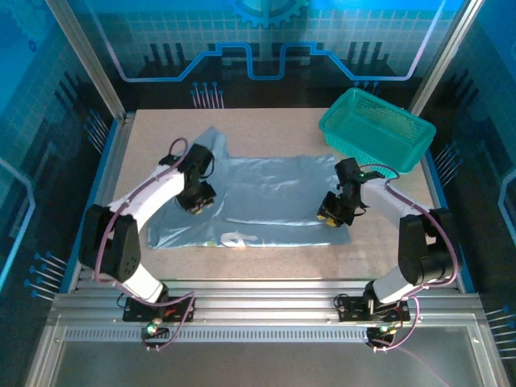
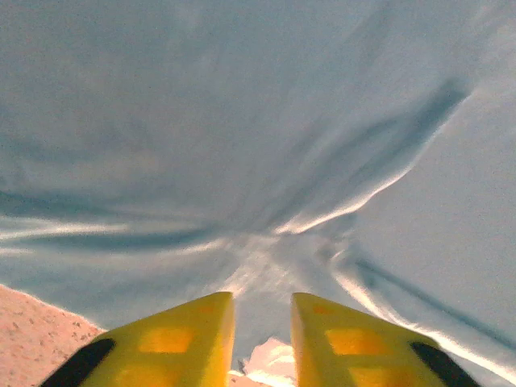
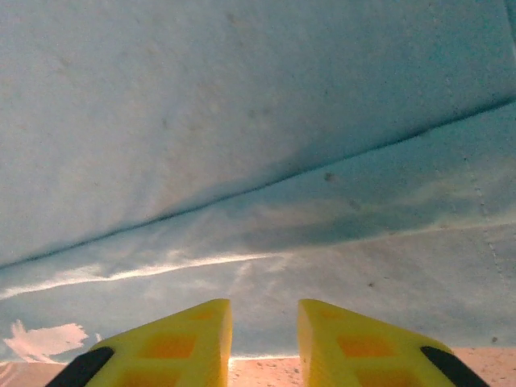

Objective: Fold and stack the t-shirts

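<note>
One pale grey-blue t-shirt (image 1: 270,193) lies spread across the middle of the table, with its white neck label (image 1: 240,239) at the near edge. My left gripper (image 1: 197,200) is above the shirt's left part. In the left wrist view its yellow fingers (image 2: 185,339) stand close together, and creases in the fabric (image 2: 266,161) run beneath them, but the gripper (image 2: 262,298) is partly open and holds no cloth. My right gripper (image 1: 329,214) is at the shirt's right near corner. It (image 3: 264,305) is partly open above the hem (image 3: 266,266), with bare table just beneath.
A teal mesh basket (image 1: 375,129) stands at the back right, close behind the right arm. The speckled tabletop (image 1: 266,129) is bare behind the shirt and along the near edge (image 1: 282,262). Metal frame posts stand at the back corners.
</note>
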You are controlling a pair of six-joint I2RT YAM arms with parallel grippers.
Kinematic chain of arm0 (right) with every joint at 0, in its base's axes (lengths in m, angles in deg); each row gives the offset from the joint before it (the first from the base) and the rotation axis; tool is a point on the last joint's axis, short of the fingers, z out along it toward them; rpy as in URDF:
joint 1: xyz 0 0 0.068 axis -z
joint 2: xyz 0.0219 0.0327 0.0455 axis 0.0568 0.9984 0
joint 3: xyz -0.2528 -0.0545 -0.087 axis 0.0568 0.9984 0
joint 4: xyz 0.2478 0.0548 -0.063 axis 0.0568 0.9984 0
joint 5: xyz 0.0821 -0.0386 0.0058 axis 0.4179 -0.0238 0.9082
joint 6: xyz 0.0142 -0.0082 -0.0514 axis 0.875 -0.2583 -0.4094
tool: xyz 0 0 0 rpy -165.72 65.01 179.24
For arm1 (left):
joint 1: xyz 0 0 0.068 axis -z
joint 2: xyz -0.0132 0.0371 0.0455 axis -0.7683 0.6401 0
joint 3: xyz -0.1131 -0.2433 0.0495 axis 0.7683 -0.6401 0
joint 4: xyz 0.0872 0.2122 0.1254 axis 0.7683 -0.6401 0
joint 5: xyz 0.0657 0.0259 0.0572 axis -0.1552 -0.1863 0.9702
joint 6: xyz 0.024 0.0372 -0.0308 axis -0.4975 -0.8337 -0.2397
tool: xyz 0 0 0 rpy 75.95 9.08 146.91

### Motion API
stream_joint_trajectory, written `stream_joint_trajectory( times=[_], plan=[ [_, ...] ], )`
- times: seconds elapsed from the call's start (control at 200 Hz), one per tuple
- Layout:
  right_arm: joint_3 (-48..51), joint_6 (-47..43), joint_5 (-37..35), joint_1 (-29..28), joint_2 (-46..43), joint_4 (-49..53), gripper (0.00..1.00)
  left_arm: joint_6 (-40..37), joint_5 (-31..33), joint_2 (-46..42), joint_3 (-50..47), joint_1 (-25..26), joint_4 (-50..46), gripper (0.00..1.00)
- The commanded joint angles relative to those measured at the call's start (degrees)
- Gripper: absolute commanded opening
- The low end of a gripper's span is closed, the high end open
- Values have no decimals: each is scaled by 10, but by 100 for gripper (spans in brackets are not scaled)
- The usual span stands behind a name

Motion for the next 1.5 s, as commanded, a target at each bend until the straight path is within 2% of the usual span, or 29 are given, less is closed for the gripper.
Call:
stream_joint_trajectory(
  times=[0.0,0.085,0.175,0.285,0.535,0.775,0.89,1.02,1.131,1.266,1.371,1.496],
  plan=[
    [4,18,8,-14,14,-10,26,111,-95,-12,-94,4,98,20],
    [6,32,9,-22,37,-17,23,147,-129,-8,-121,31,158,13],
    [9,47,18,-21,58,-39,20,143,-123,22,-97,78,159,9],
    [-21,44,4,-19,84,-34,19,148,-120,57,-73,112,156,6],
    [-95,37,-15,16,156,-49,24,108,-127,101,-5,132,155,5],
    [-142,61,5,35,199,-44,28,29,-180,178,103,171,151,3],
    [-149,60,-12,38,188,-35,28,9,-199,208,139,188,141,1],
    [-137,45,-47,42,133,-26,28,4,-216,234,158,194,146,0],
    [-107,28,-69,42,74,-12,28,-2,-208,256,170,194,145,0],
    [-41,22,-63,41,26,-13,27,-10,-189,290,185,185,139,0],
    [-5,25,-59,46,22,-28,22,-12,-172,302,187,169,143,0],
    [-8,29,-59,52,52,-44,19,-22,-172,306,195,156,138,0]
  ],
)
